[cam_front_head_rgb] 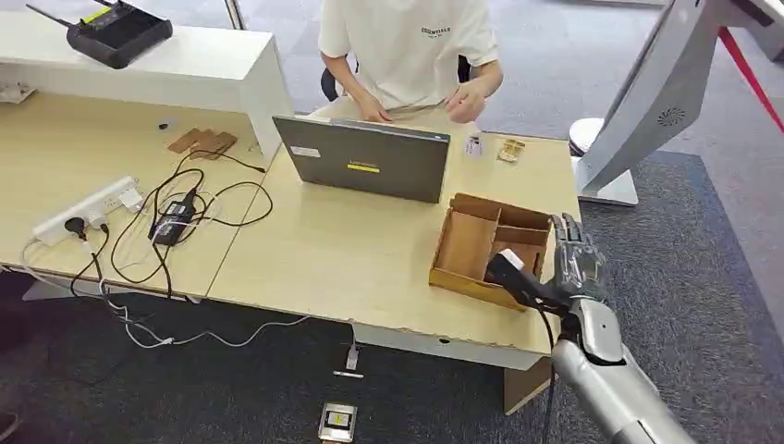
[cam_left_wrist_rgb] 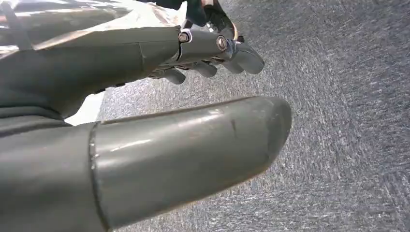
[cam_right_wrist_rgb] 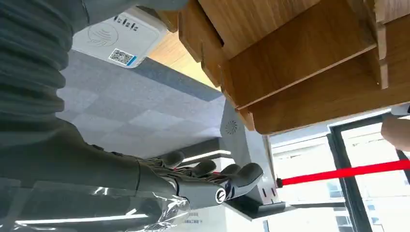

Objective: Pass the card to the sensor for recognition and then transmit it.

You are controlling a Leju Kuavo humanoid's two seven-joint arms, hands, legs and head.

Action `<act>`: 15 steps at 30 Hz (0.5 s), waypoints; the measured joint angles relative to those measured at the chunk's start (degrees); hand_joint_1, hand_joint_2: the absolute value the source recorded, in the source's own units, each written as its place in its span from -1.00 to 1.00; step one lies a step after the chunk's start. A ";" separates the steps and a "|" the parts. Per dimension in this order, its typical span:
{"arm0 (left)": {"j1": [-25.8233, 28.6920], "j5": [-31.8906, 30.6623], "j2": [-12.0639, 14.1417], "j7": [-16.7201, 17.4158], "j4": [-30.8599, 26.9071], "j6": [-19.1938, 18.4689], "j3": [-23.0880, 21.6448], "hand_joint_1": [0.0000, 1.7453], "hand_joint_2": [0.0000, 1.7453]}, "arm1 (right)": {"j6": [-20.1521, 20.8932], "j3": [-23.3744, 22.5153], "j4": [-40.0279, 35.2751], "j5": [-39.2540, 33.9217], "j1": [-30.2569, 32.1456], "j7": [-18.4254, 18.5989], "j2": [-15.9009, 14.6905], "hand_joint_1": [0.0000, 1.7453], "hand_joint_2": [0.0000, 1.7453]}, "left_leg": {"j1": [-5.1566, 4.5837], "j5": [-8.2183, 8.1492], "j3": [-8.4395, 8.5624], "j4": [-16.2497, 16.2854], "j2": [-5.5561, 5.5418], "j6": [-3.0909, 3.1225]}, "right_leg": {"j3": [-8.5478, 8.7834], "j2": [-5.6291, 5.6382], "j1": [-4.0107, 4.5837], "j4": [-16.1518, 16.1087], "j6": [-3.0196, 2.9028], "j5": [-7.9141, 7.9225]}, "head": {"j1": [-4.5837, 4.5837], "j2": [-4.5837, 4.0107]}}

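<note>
My right hand [cam_front_head_rgb: 571, 266] hovers at the near right corner of a divided wooden tray [cam_front_head_rgb: 467, 242], fingers stretched out and apart, thumb over the tray's front compartment, holding nothing. In the right wrist view the same hand [cam_right_wrist_rgb: 212, 181] is spread and empty beside the tray [cam_right_wrist_rgb: 309, 63]. A white device with a wave logo and QR label [cam_right_wrist_rgb: 121, 38] lies close to the tray. A small white card [cam_front_head_rgb: 474, 145] rests on the desk's far side near a person's hand [cam_front_head_rgb: 467, 100]. My left hand [cam_left_wrist_rgb: 208, 53] hangs over grey carpet, empty, fingers loosely extended.
A grey laptop [cam_front_head_rgb: 365, 157] stands open mid-desk with a seated person [cam_front_head_rgb: 407, 46] behind it. A power strip [cam_front_head_rgb: 88, 208] and tangled cables [cam_front_head_rgb: 176, 222] lie at left. A white stand [cam_front_head_rgb: 647, 102] with a red band rises at right. A small device [cam_front_head_rgb: 337, 421] lies on the floor.
</note>
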 joint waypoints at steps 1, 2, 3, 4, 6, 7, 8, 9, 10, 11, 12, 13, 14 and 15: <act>0.00 0.00 0.00 0.00 0.00 0.00 0.00 -1.00 -1.00 | -0.18 -0.04 -0.02 -0.15 0.07 -0.16 -0.02 -1.00 1.00 | 0.00 0.00 0.00 0.00 0.00 0.00 | 0.00 0.00 0.00 0.00 0.00 0.00 | 0.00 0.00; 0.00 0.00 0.00 0.00 0.00 0.00 0.00 -1.00 -1.00 | -0.33 -0.07 -0.09 -0.20 0.18 -0.31 -0.04 -1.00 1.00 | 0.00 0.00 0.00 0.00 0.00 0.00 | 0.00 0.00 0.00 0.00 0.00 0.00 | 0.00 0.00; 0.01 0.00 0.00 0.00 0.00 0.00 0.00 -1.00 -1.00 | -0.61 -0.11 -0.20 -0.33 0.32 -0.50 -0.13 -1.00 1.00 | 0.00 0.00 0.00 0.00 0.00 0.00 | 0.00 0.00 0.00 0.00 0.00 0.00 | 0.00 0.00; 0.01 0.00 0.00 0.00 0.00 0.00 0.00 -1.00 -1.00 | -0.87 -0.18 -0.35 -0.46 0.45 -0.70 -0.15 -1.00 1.00 | 0.00 0.00 -0.01 0.00 0.00 0.00 | -0.01 0.00 0.00 0.00 0.00 0.00 | 0.00 0.00; 0.01 0.00 0.00 -0.09 0.00 0.02 0.00 -1.00 -1.00 | -1.62 -0.35 -0.96 -1.10 0.93 -1.48 -0.20 -1.00 1.00 | 0.00 0.00 -0.02 0.00 0.00 0.00 | -0.01 0.00 0.00 0.01 0.00 0.00 | 0.02 0.00; 0.03 0.00 0.00 -0.09 0.00 0.02 0.00 -1.00 -1.00 | -2.05 -0.44 -1.38 -1.40 1.16 -1.97 -0.20 -1.00 1.00 | 0.00 0.00 -0.02 0.00 0.00 0.00 | -0.02 0.00 0.00 0.01 0.00 0.00 | 0.00 0.00; 0.03 0.00 0.00 -0.11 0.00 0.02 -0.02 -1.00 -1.00 | -2.36 -0.46 -1.90 -1.73 1.39 -2.49 -0.20 -1.00 1.00 | 0.00 0.00 -0.02 0.00 0.01 0.00 | -0.02 0.00 0.00 0.01 0.00 0.00 | 0.00 0.00; 0.02 0.00 0.00 -0.13 0.00 0.02 -0.02 -1.00 -1.00 | -2.58 -0.46 -2.67 -2.04 1.60 -3.11 -0.20 -1.00 1.00 | 0.00 0.00 -0.02 0.00 0.01 0.00 | -0.02 0.00 0.00 0.01 0.00 0.00 | 0.00 0.00; 0.03 0.00 0.00 -0.15 0.00 0.04 -0.02 -1.00 -1.00 | -2.73 -0.48 -3.34 -2.34 1.78 -3.48 -0.20 -1.00 1.00 | 0.00 0.00 -0.02 0.00 0.01 0.00 | -0.03 0.00 0.00 0.01 0.00 0.00 | 0.00 0.00; 0.03 0.00 0.00 -0.15 0.00 0.04 -0.04 -1.00 -1.00 | -2.73 -0.48 -4.14 -2.58 1.97 -3.78 -0.17 -1.00 1.00 | 0.00 0.00 -0.02 0.00 0.00 0.00 | -0.03 0.00 0.00 0.02 0.00 0.00 | 0.00 0.00; 0.03 0.00 0.00 -0.17 0.00 0.02 -0.04 -1.00 -1.00 | -2.73 -0.50 -5.03 -3.04 2.18 -4.16 -0.17 -1.00 1.00 | 0.00 0.00 -0.03 0.00 0.00 0.00 | -0.03 0.00 0.01 0.01 0.00 0.00 | 0.02 0.00; 0.05 0.00 0.00 -0.22 0.00 0.02 -0.07 -1.00 -1.00 | -2.71 -0.53 -6.14 -3.74 2.42 -4.66 -0.20 -1.00 1.00 | 0.01 0.00 -0.03 -0.01 0.00 0.00 | -0.03 0.00 0.01 0.01 0.00 0.00 | 0.00 0.00; 0.06 0.00 0.00 -0.26 0.00 0.02 -0.11 -1.00 -1.00 | -2.71 -0.53 -6.96 -4.57 2.62 -5.14 -0.17 -1.00 1.00 | 0.01 0.00 -0.04 -0.01 0.00 0.00 | -0.03 0.00 0.01 0.02 0.00 0.00 | 0.00 0.00; 0.05 0.00 0.00 -0.33 0.00 0.02 -0.13 -1.00 -1.00 | -2.60 -0.53 -8.10 -6.27 2.84 -6.03 -0.15 -1.00 1.00 | 0.01 0.00 -0.04 -0.01 0.00 0.00 | -0.03 0.00 0.01 0.02 0.00 0.00 | 0.00 0.00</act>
